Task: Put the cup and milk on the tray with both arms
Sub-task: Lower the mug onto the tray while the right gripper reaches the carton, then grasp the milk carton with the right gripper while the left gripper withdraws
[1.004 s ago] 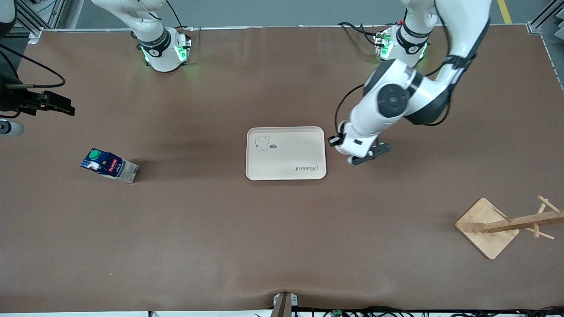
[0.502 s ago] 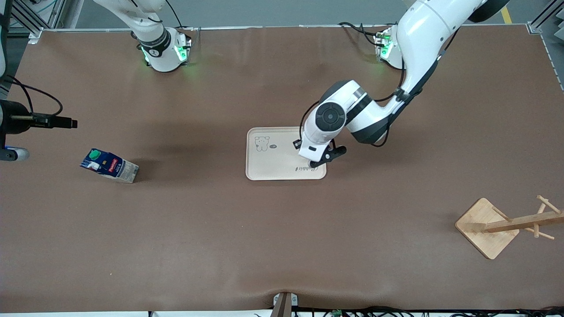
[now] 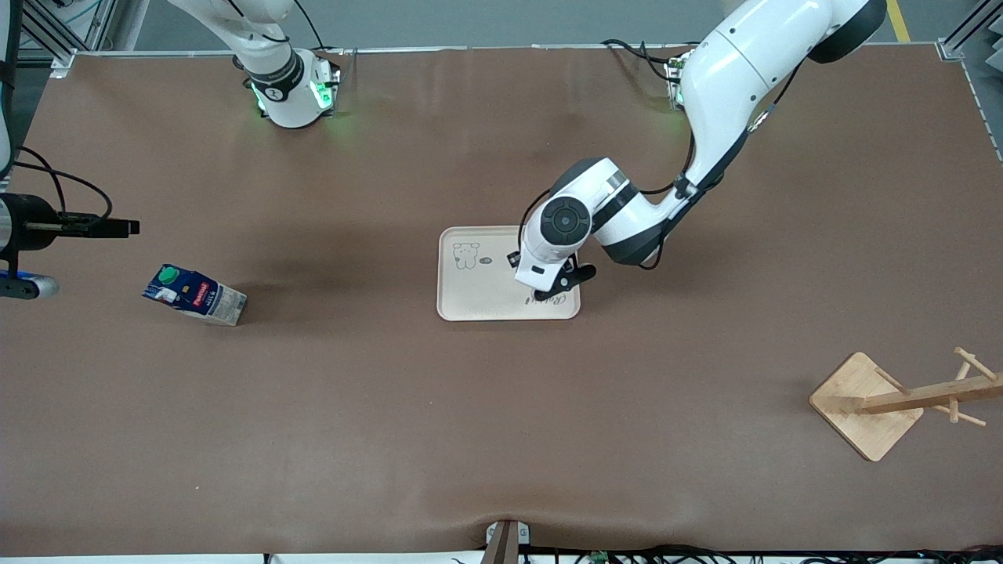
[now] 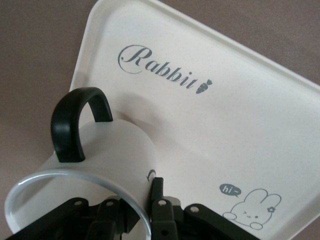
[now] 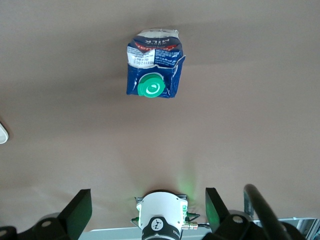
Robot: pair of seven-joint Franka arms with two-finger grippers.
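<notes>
Now our left gripper [image 3: 558, 283], clamped on the cup [image 4: 100, 165], has swung in over the tray [image 3: 478, 301]; seemingly set-down is next; our right gripper [image 5: 145, 210], jaws wide, hangs near the milk [image 3: 193, 294] on the table.

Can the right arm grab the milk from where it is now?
Probably yes. The right gripper hangs open above bare table close to the milk, and nothing stands between them. The left gripper is busy holding the cup over the tray.
</notes>
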